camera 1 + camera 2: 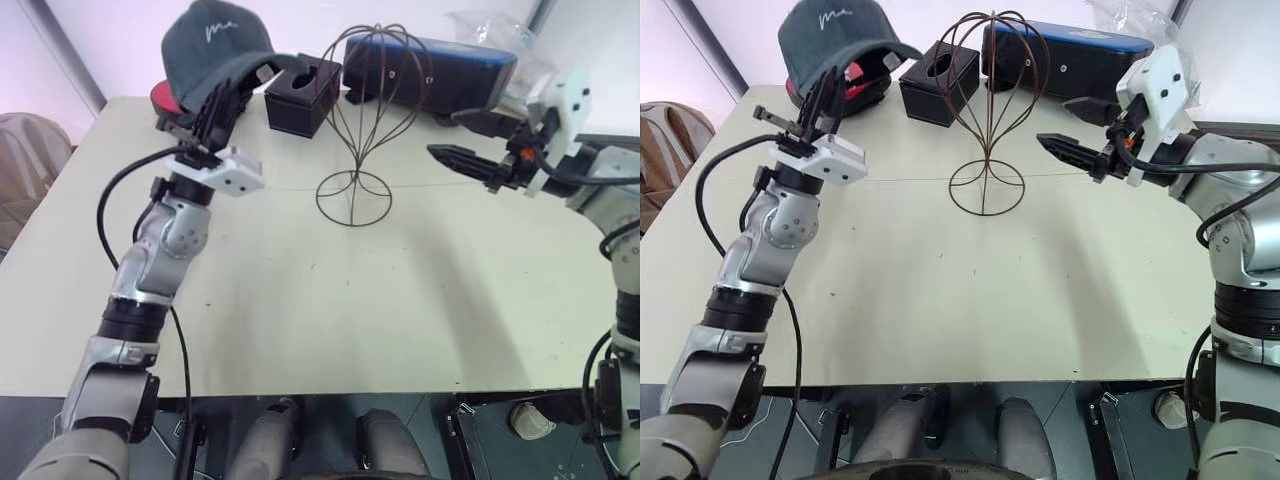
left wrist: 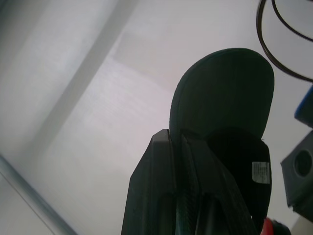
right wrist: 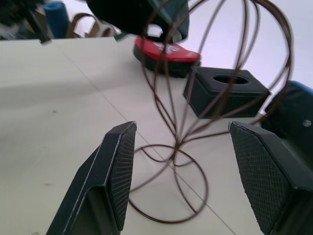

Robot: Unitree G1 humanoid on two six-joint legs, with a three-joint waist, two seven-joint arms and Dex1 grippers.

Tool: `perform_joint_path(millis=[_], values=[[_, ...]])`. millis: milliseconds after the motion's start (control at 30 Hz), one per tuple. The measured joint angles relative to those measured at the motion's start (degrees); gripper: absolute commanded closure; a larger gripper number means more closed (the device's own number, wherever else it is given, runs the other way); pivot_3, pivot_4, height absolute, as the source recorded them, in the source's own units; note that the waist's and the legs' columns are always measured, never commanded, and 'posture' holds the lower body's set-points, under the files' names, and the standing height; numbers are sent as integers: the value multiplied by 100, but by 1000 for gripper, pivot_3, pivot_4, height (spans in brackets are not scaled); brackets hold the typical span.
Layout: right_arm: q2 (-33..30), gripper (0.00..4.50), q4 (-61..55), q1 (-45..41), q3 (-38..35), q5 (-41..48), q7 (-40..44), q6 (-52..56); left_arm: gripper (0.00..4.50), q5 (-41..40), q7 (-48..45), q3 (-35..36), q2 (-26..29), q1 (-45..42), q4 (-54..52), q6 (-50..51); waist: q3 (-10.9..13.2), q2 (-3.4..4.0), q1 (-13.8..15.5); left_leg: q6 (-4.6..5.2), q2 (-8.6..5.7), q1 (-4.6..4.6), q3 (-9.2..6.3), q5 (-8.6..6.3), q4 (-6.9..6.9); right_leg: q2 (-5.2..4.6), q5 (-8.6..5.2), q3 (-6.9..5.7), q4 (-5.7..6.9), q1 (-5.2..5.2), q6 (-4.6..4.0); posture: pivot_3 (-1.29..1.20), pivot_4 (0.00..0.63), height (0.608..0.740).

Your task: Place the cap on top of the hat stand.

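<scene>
Left eye view: left gripper point(image 1: 218, 105) clenches the cap point(image 1: 215, 45), held aloft left of the hat stand point(image 1: 367, 120) on the table point(image 1: 300, 300). Right gripper point(image 3: 186, 171) hangs partly open, facing the stand.

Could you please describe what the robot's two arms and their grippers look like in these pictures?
Both arms are silver-grey metal segments joined by black bands, with black cables looping alongside them. Each wrist carries a white, boxy camera housing. The left gripper has two slim black fingers. The right gripper has black fingers too, with cross-hatched textured pads on their inner faces, and small orange-red parts at their base.
</scene>
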Motion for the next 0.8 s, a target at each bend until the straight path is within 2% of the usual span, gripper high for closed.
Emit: perform_joint_path(millis=[500,667,800], values=[[1,1432,124,-28,-6,-105,34,-224,4240,-105,19,-220,125,-1674,1752,-1314,1,-2,-9,0,-1,-1,2,1,5,2,0,-4,5,-1,1,0,150,740],[-46,1432,134,-22,-25,-100,53,-225,4240,-165,81,-398,-264,-2280,2393,-1638,3,-5,7,1,-4,-17,0,0,45,3,-1,-8,16,0,3,0,150,740],[-256,1432,138,13,-177,-101,98,-225,4240,-198,85,-498,-469,-2444,2705,-1903,4,-6,-4,6,-6,-17,3,-3,52,2,-2,-6,23,-1,6,0,150,740]])
